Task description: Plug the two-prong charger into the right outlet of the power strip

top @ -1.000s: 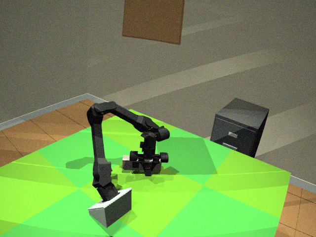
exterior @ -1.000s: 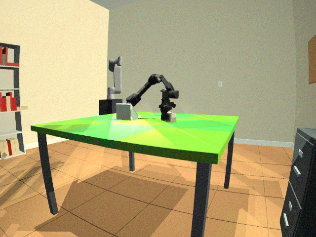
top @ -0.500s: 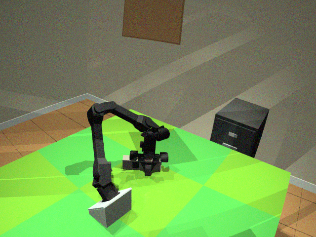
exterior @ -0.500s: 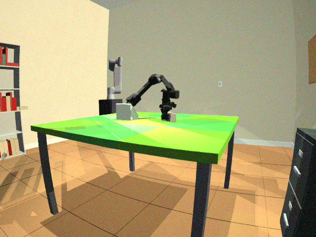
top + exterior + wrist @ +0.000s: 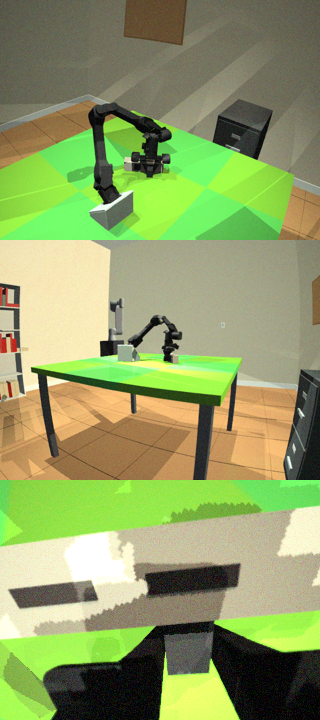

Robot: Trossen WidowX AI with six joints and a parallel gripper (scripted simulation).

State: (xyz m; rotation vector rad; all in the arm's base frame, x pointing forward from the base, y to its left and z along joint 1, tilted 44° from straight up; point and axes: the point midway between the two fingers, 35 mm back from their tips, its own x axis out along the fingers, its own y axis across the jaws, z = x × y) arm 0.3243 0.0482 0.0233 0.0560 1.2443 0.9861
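Observation:
The pale beige power strip (image 5: 127, 164) (image 5: 175, 359) (image 5: 270, 595) lies on the table under the arm's hand. Two dark outlet recesses show in its top in the wrist view, one at left (image 5: 52, 594) and one right of the middle (image 5: 192, 579). My gripper (image 5: 149, 173) (image 5: 167, 358) (image 5: 182, 626) points down, low at the strip, and is shut on the charger. The charger (image 5: 188, 655) is a small dark grey block between the fingers. Its dark upper end meets the strip's near edge in the wrist view, below the right-hand recess. Its prongs are hidden, and any contact with the strip cannot be told.
The arm's grey wedge-shaped base (image 5: 120, 213) (image 5: 125, 353) stands on the green patterned table (image 5: 180, 206) (image 5: 155, 379). A black cabinet (image 5: 239, 136) (image 5: 302, 405) stands on the floor beyond the table. Shadows fall across the strip and the table.

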